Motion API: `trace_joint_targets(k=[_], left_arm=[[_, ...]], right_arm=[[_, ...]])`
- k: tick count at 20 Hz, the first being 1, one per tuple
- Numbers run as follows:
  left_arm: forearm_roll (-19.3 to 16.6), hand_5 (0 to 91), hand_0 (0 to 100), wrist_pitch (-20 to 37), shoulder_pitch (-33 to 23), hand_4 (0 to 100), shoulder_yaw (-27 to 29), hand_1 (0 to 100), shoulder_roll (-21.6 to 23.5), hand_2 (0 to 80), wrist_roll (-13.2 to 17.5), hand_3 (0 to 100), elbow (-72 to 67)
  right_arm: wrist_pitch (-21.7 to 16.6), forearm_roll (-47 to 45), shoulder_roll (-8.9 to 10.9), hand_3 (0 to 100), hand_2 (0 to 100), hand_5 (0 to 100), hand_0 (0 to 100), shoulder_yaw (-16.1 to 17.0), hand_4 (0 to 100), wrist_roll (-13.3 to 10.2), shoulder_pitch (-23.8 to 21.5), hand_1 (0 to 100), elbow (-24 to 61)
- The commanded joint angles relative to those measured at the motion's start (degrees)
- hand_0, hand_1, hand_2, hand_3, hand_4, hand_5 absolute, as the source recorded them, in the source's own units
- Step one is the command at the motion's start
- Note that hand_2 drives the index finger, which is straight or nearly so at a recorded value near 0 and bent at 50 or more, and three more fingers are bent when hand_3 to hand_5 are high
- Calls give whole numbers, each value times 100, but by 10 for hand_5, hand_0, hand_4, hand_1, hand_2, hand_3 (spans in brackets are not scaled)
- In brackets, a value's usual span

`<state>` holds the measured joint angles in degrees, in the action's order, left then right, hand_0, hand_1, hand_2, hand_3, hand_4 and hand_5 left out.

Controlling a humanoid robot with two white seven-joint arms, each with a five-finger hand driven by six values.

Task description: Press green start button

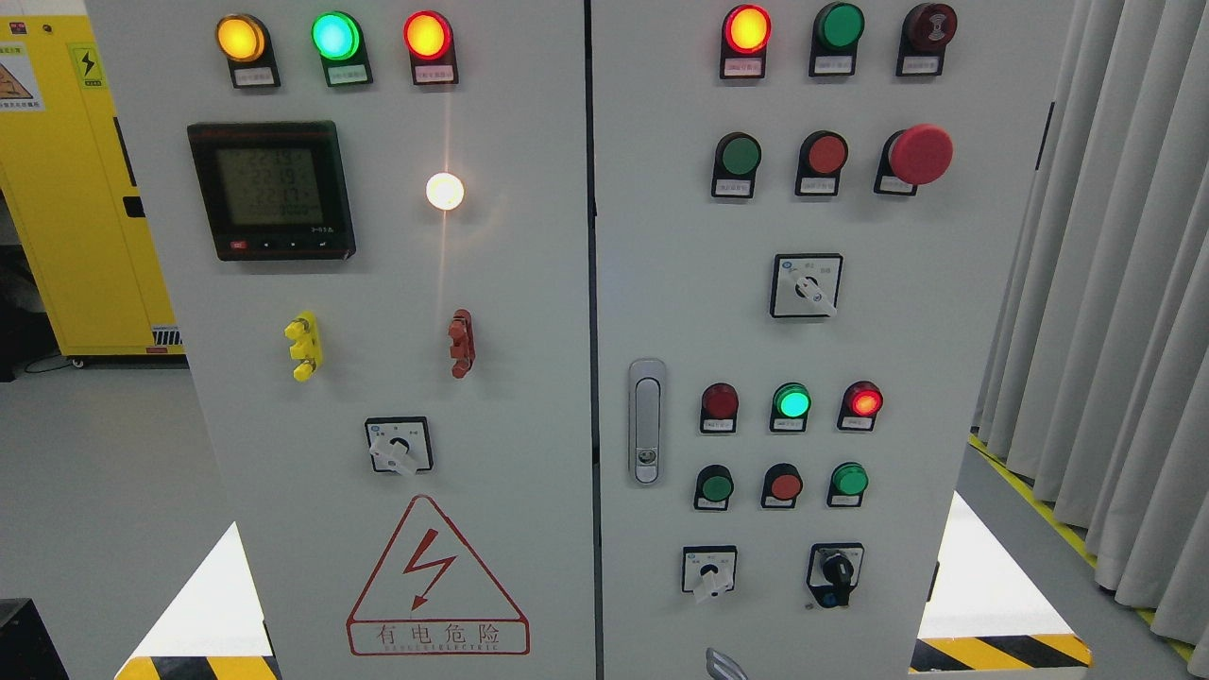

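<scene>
The grey control cabinet [529, 283] fills the view. On its right door an unlit green push button [738, 156] sits in the upper row beside a red button [825, 154] and a red mushroom stop button [919, 154]. A second green push button [716, 487] sits in the lower row, with a red button [784, 486] and another green one [849, 480] to its right. A small grey metallic tip of my right hand [723, 664] shows at the bottom edge, well below the lower buttons and touching nothing. My left hand is out of view.
Lit lamps: yellow [240, 38], green [335, 36], red [426, 35], red [746, 28], green [791, 402]. Rotary switches [806, 285], [708, 569], [835, 571] and the door latch [646, 420] are nearby. A yellow cabinet [85, 189] stands left, curtains [1115, 283] right.
</scene>
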<state>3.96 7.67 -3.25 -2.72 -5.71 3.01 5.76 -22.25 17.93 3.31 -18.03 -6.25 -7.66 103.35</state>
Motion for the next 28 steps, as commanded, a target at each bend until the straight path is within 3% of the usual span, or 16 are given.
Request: trace_joint_targets(k=[1,4,7,15,16,18,19,20,22,23,28], left_arm=[[0,0,120,-2,0,0,0,556,0,0,-2,0,4],[0,0,120,-2,0,0,0,556,0,0,-2,0,-5],[0,0,120,-2,0,0,0,556,0,0,-2,0,-5],[0,0,120,-2,0,0,0,556,0,0,-2,0,4],[0,0,120,-2,0,0,0,556,0,0,-2,0,-5],[0,0,120,-2,0,0,0,556,0,0,-2,0,-5],[0,0,120,-2,0,0,0,556,0,0,-2,0,4],[0,0,120,-2,0,0,0,556,0,0,-2,0,4],[0,0,120,-2,0,0,0,556,0,0,-2,0,-5],[0,0,120,-2,0,0,0,556,0,0,-2,0,4],[0,0,120,-2,0,0,0,556,0,0,-2,0,-5]], right_arm=[[-16,17,-32,102,0,121,560,98,181,1,-42,690,10],[10,52,-32,105,0,125,555,107,187,-8,-42,692,1],[2,61,-32,168,0,155,500,89,232,1,-25,709,-8],[28,122,-24,173,0,165,507,107,238,10,36,710,-8],[45,288,-32,228,0,195,474,124,298,10,115,723,-25],[37,1041,-50,445,0,418,418,491,552,-60,334,759,-165],[37,1515,-76,597,0,673,438,659,737,-156,422,783,-244],[37,2025,-111,717,0,869,497,774,858,-288,554,805,-306],[37,2747,-146,865,0,974,537,1002,984,-490,774,823,-385],[37,3012,-155,893,0,996,536,1064,1000,-517,818,836,-386],[107,4252,-155,919,0,1000,603,1241,1000,-535,1459,886,-455]])
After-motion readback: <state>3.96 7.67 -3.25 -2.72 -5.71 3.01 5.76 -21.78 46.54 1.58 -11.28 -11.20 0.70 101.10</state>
